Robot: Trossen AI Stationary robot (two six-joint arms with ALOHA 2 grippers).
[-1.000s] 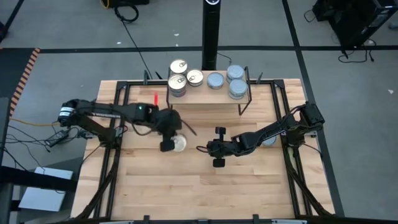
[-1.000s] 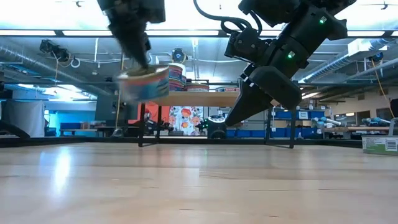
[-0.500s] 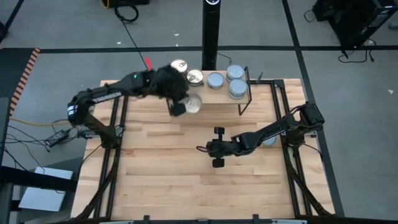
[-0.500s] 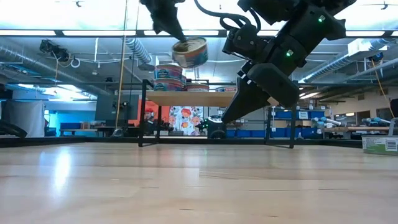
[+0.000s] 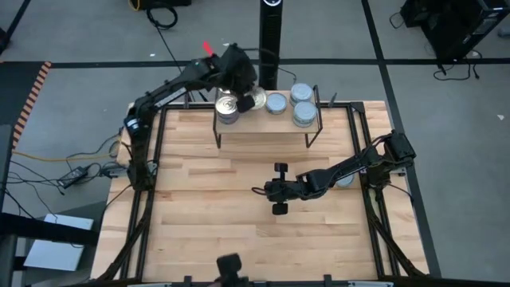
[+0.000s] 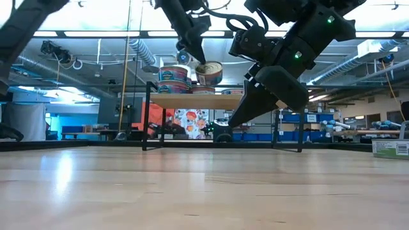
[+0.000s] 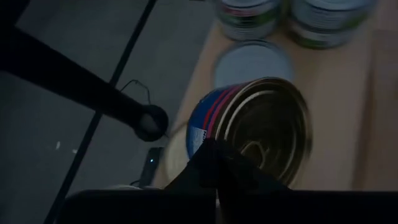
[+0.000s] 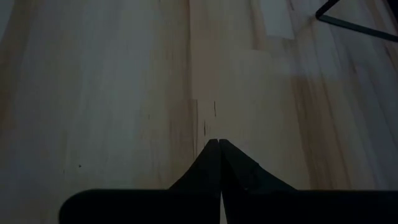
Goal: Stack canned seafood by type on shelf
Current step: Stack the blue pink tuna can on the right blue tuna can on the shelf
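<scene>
My left gripper [image 5: 243,94] hovers over the shelf [image 5: 267,122] at the table's far edge, shut on a gold-topped tin [image 7: 261,127] that also shows in the low view as a tilted tin [image 6: 209,72]. On the shelf stand a stack of gold-topped tins [image 5: 227,108] and blue-grey-topped tins [image 5: 276,104] [image 5: 304,114]. My right gripper [image 5: 275,191] hangs shut over the middle of the table, holding nothing. My left gripper pinches the tin at the near edge of its gold top [image 7: 231,157] between its shut fingertips; whether rim or pull tab, I cannot tell. The fingers slant down from the table's left. The tin hangs tilted, gold top toward the gripper, clear of the shelf.
A black pole [image 5: 269,40] rises just behind the shelf. One more tin [image 5: 345,181] lies on the table under my right arm. The shelf's black legs [image 6: 146,118] stand on the wooden tabletop [image 5: 239,231].
My left gripper has risen and swung from the table's middle left toward the far edge, carrying the gold-topped tin. The tin has gone from low over the table to above the shelf, and stays tilted. My right arm has kept still.
</scene>
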